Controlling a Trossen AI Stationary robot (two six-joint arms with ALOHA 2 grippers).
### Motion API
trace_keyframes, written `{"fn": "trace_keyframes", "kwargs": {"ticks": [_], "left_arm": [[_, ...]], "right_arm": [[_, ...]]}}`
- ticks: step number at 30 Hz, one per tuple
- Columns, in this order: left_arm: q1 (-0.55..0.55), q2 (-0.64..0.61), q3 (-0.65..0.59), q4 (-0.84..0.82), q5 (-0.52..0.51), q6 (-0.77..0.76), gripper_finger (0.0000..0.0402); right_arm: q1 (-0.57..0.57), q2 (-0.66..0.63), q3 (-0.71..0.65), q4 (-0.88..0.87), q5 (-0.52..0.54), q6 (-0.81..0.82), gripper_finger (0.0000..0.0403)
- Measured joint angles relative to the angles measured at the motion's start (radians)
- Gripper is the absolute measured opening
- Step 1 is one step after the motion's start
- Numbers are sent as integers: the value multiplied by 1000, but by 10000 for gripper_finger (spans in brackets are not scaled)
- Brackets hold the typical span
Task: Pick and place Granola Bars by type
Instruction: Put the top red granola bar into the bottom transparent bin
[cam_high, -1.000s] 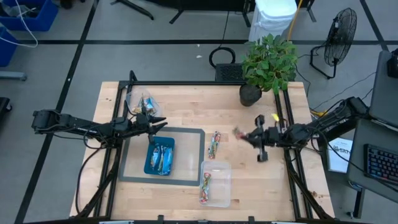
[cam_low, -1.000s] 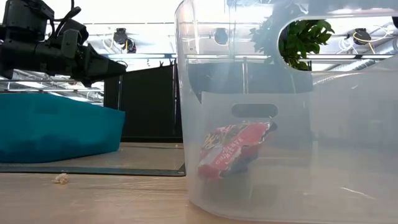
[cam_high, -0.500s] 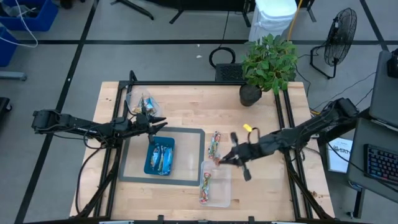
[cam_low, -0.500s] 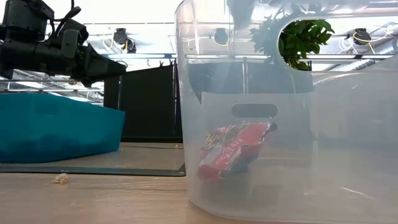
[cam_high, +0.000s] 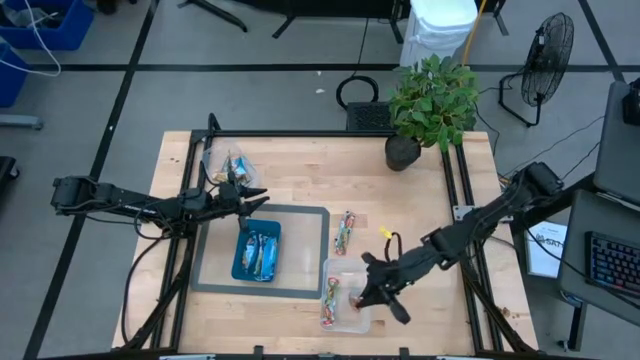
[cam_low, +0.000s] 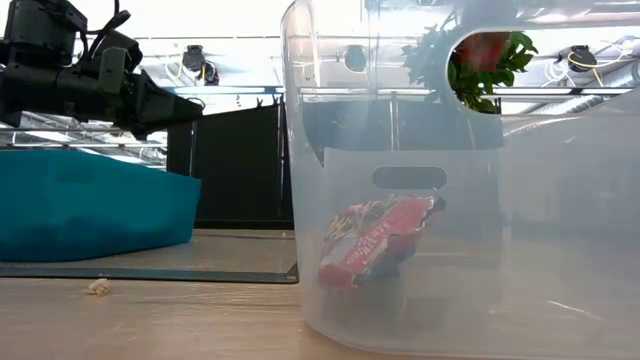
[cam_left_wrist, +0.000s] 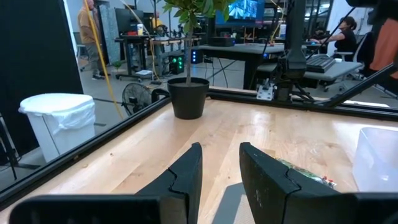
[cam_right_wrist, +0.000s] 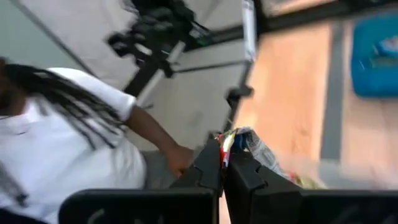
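Observation:
Granola bars lie in several places. Blue ones are in the teal tray (cam_high: 240, 262), red-green ones (cam_high: 344, 232) lie on the bare wood, and a red one (cam_low: 375, 240) lies on the floor of the near clear tub (cam_high: 356, 268). My right gripper (cam_high: 362, 292) is over that tub, shut on a red multicoloured bar (cam_low: 482, 50). My left gripper (cam_high: 250, 200) hovers level above the tray's far edge, open, with nothing between its fingers (cam_left_wrist: 186, 171). My right gripper pinches the bar's wrapper (cam_right_wrist: 239, 138) between its two fingertips. The rest of the crinkled foil sticks out past them. The bar is lifted clear, above the near clear tub. Which end of the bar it has, I cannot tell.
A second clear tub (cam_high: 225, 165) with bars stands at the far left. A potted plant (cam_high: 430, 100) stands at the far right corner. The grey mat (cam_high: 310, 215) lies under the teal tray. A person shows beyond the table in the right wrist view.
My right gripper has swung from the table's right side toward the left and near edge, rolling as it went. It has carried the red bar over the near clear tub and stayed shut on it. The left arm has kept still.

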Motion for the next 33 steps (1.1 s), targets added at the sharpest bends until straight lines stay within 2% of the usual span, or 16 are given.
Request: {"fn": "trace_keyframes", "kwargs": {"ticks": [5, 9, 19, 24, 33], "left_arm": [[0, 0, 0, 0, 0, 0, 113], [0, 0, 0, 0, 0, 0, 113], [0, 0, 0, 0, 0, 0, 113], [0, 0, 0, 0, 0, 0, 113], [0, 0, 0, 0, 0, 0, 113]], "right_arm": [[3, 83, 0, -5, 30, 107, 0], [3, 131, 0, -2, -14, 164, 0], [2, 140, 0, -7, -20, 162, 3], [-11, 140, -1, -7, -20, 133, 31], [-12, 140, -1, -8, -23, 98, 107]]}}
